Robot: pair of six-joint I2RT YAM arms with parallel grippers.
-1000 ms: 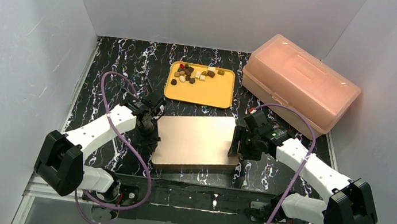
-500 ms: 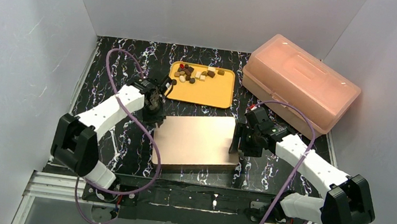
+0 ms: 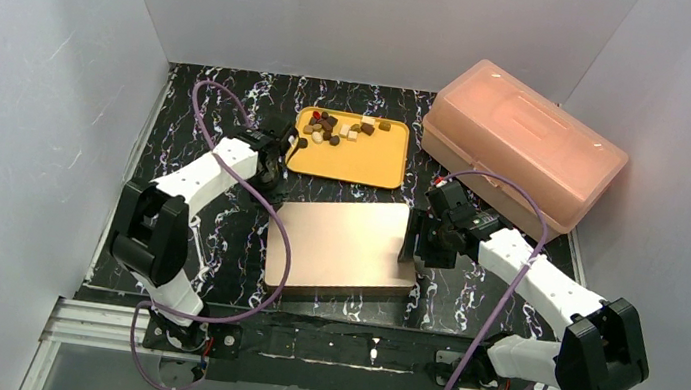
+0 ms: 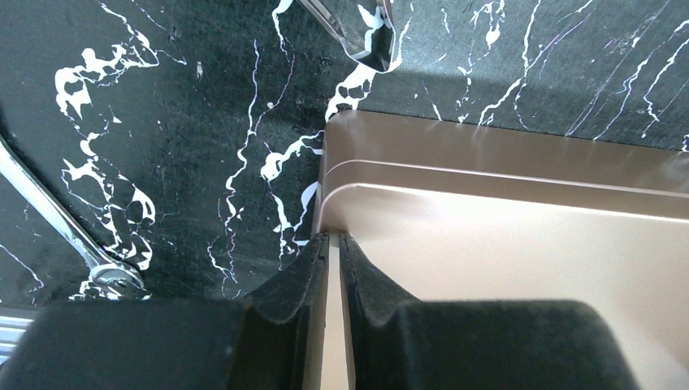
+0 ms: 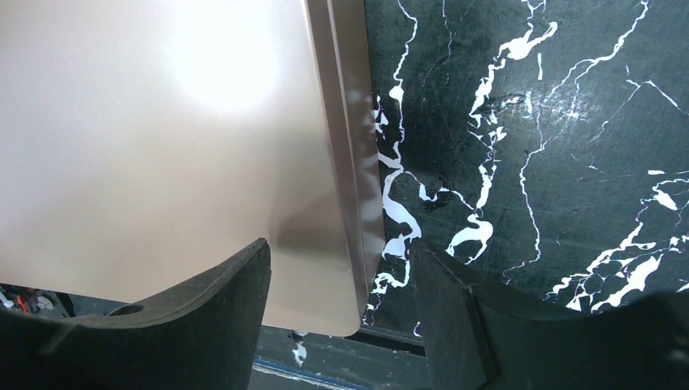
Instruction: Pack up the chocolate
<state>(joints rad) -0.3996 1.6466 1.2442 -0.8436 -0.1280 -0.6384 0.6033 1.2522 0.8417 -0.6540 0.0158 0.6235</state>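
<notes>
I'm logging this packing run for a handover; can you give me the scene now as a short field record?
to pack: small brown and cream chocolate pieces, on the far part of the yellow plastic tray
centre: flat tan rectangular box, closed
far right: translucent pink plastic case, closed
left tool: shut, at the tan box's far left corner
right tool: open, straddling the tan box's right edge
</notes>
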